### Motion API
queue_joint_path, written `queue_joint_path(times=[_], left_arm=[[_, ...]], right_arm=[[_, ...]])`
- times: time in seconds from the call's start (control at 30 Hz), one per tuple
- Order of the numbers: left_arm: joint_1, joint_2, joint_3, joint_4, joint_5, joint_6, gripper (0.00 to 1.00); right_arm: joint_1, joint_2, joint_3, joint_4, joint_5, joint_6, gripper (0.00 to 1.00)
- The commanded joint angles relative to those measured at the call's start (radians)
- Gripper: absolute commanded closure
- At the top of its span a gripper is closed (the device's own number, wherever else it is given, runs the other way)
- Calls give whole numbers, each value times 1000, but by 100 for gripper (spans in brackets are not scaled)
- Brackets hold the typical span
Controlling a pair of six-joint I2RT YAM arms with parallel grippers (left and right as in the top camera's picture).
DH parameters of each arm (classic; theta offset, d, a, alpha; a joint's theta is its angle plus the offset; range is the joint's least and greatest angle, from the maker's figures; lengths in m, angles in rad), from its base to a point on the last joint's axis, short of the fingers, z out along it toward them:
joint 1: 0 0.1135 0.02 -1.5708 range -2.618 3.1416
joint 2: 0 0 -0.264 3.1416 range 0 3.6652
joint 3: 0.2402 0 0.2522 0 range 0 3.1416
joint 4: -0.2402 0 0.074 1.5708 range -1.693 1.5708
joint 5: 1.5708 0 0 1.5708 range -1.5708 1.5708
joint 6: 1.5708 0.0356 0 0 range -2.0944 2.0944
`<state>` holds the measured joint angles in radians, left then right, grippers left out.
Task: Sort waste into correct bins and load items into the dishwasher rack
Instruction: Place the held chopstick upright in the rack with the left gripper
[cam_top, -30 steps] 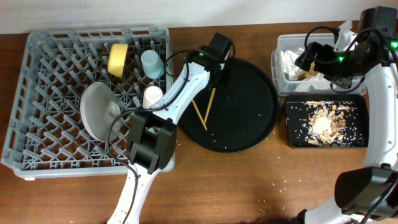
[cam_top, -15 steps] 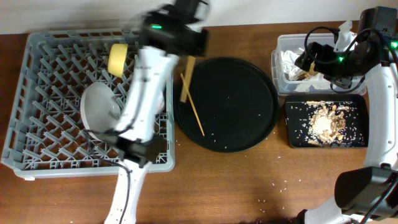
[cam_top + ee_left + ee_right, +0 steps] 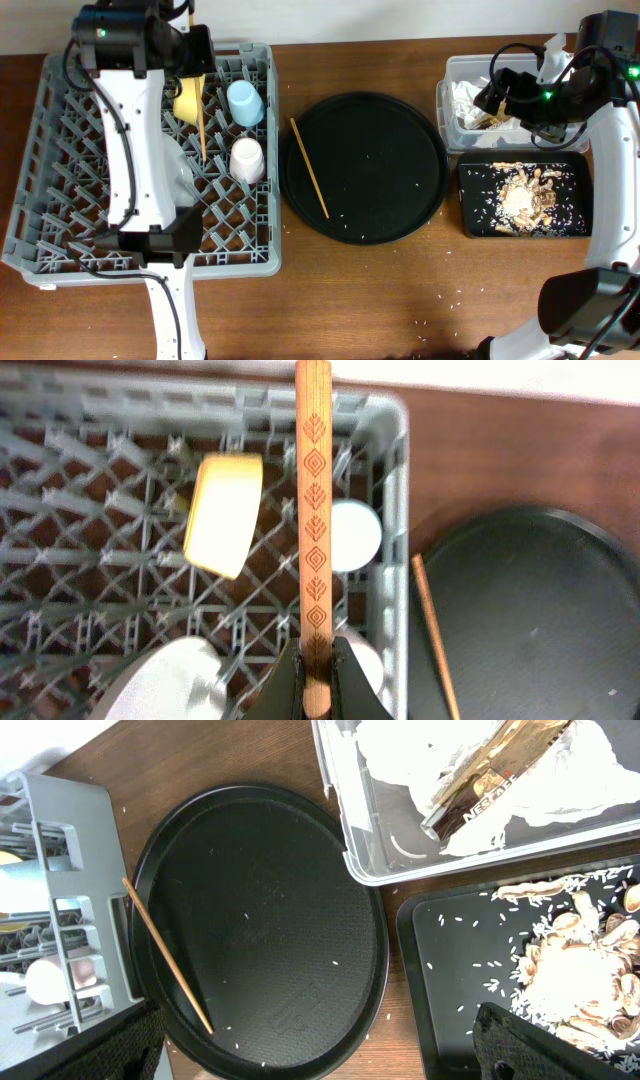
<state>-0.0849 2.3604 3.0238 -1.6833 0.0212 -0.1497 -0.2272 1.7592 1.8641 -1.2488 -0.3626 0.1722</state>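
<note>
My left gripper [image 3: 190,48] is shut on a wooden chopstick [image 3: 201,120] and holds it over the far part of the grey dishwasher rack [image 3: 60,200]. The left wrist view shows the jaws [image 3: 317,682] clamped on the patterned chopstick [image 3: 316,510]. The rack holds a yellow bowl [image 3: 188,98], a light-blue cup [image 3: 244,103], a white cup [image 3: 246,158] and a plate [image 3: 172,185] partly hidden by the arm. The second chopstick [image 3: 309,182] lies on the round black tray [image 3: 400,160]. My right gripper [image 3: 502,92] is open and empty above the clear tub [image 3: 448,100].
The clear tub holds white napkins [image 3: 590,770] and a gold-brown wrapper [image 3: 490,770]. The black rectangular tray [image 3: 470,225] holds food scraps and rice [image 3: 525,197]. Rice grains lie scattered on the round tray and the wooden table [image 3: 400,300].
My left arm swung from the round black tray to the far side of the rack, carrying one chopstick. The other chopstick stayed on the tray, shifted. The right arm has not moved.
</note>
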Motion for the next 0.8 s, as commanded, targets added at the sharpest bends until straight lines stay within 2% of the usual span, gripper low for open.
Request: queue_joint_path(times=[0.0,0.13,0.23,0.3,0.47,0.67,0.77], left_arm=[[18,-18,-186,-5,-37,24,99],[34,-18,-355,3,-103,24,99],[39,-18,-373,24,-109,24,99],[38,-18,-372,48,-108,32,89],[38,-16,-373,102,-109,99,87],[39,-16,-373,111,-109,100,68],[33,-17,-370,130,-100,100,66]], right_arm=[[5,3,-1,2,8,-8,1],[5,3,-1,0,8,-8,0],[5,3,-1,0,8,-8,1],[5,3,-1,-1,8,-8,0],[5,3,-1,-1,8,-8,0],[5,3,-1,-1,8,-8,0],[5,3,-1,-1,8,-8,0]])
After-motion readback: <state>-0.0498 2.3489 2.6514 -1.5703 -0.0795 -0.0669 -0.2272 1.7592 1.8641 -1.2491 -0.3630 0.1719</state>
